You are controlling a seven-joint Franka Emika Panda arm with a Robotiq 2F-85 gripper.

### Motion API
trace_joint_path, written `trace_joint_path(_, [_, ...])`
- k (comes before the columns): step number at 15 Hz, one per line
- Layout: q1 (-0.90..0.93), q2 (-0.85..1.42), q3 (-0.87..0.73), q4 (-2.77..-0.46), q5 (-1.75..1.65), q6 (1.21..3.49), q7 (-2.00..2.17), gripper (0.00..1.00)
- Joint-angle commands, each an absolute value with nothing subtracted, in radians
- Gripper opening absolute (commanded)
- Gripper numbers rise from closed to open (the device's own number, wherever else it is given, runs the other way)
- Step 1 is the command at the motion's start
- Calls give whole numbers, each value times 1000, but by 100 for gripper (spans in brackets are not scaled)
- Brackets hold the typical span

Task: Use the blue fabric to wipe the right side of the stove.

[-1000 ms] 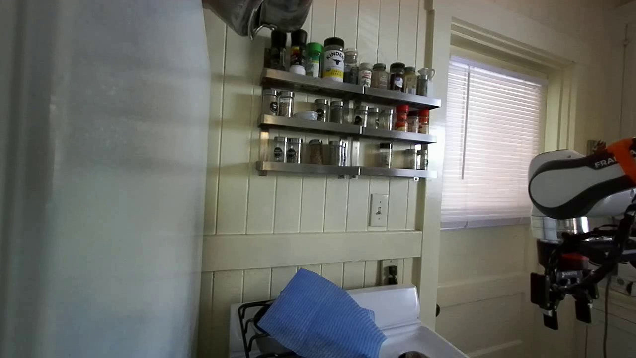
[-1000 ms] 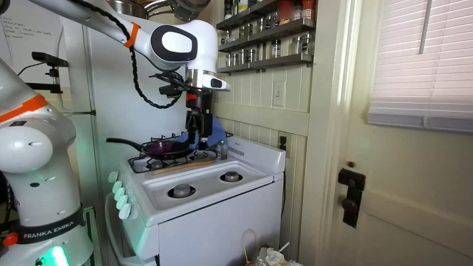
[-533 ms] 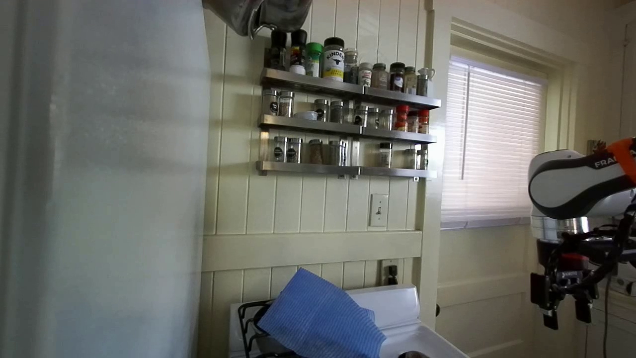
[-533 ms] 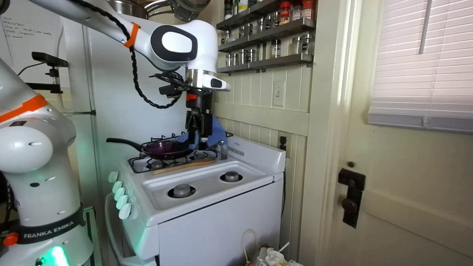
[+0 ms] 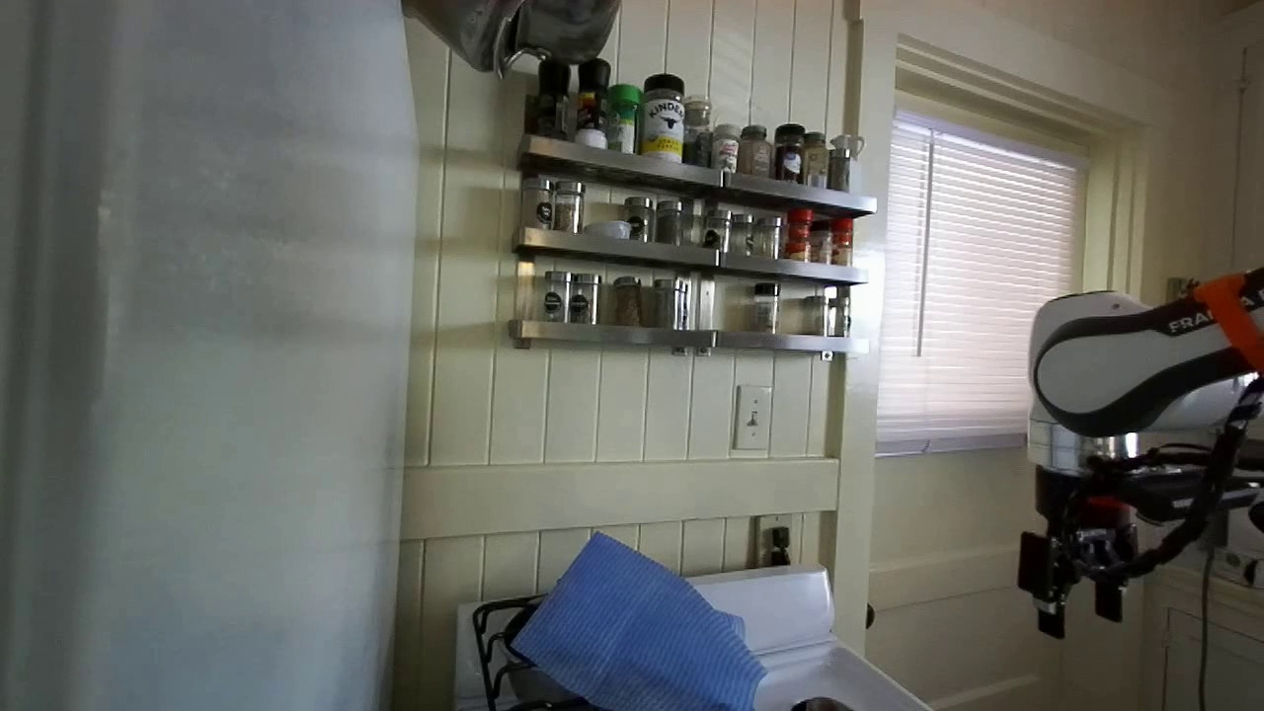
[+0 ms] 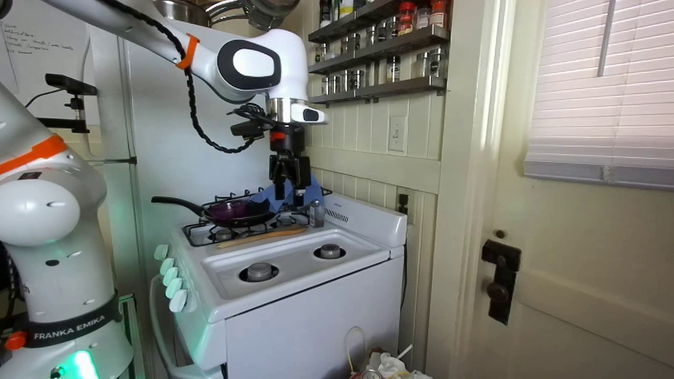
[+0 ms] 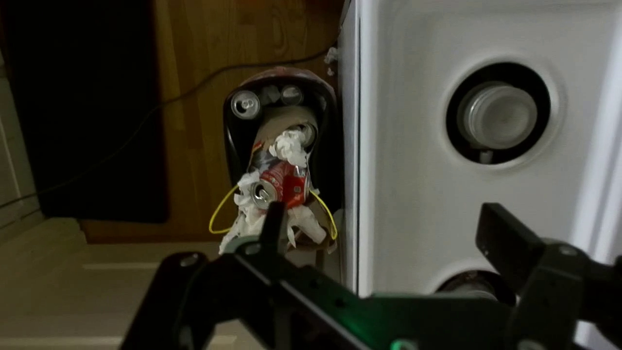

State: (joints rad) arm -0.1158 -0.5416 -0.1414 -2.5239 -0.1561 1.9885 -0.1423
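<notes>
Blue ribbed cloth (image 5: 642,632) is lying at the far left of the white gas stove (image 6: 310,310), ungripped.
The jaws are standing wide, holding nothing, and are hanging above the stove's right edge, well apart from the cloth. The cloth is overlapping a black burner grate (image 5: 483,642), one corner peaking upward; its support is not showing. By its look, it is probably behaving as a light, limp, unbreakable sheet with a textured, non-slippery face. A single flat layer is likely offering little purchase, so the hold is calling for a gathered fold below the raised corner, clear of the grate. A trailing edge is risking a snag on the frying pan (image 6: 237,218) or the clear jar (image 6: 316,215).
</notes>
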Motion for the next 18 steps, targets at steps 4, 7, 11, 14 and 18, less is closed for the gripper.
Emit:
trace_joint_path(4, [15,-493,-15,-2514,-149,2119,-145,100])
trace_joint_path(7, [65,-442,51,-2461,-178,2154,-161,100])
trace_joint_path(11, [142,-378,82,-2359,-160,2175,-282,100])
trace_joint_path(14, [169,-331,90,-2271,-117,2174,-285,100])
trace_joint_path(18, [164,-340,93,-2266,-116,2173,-279,100])
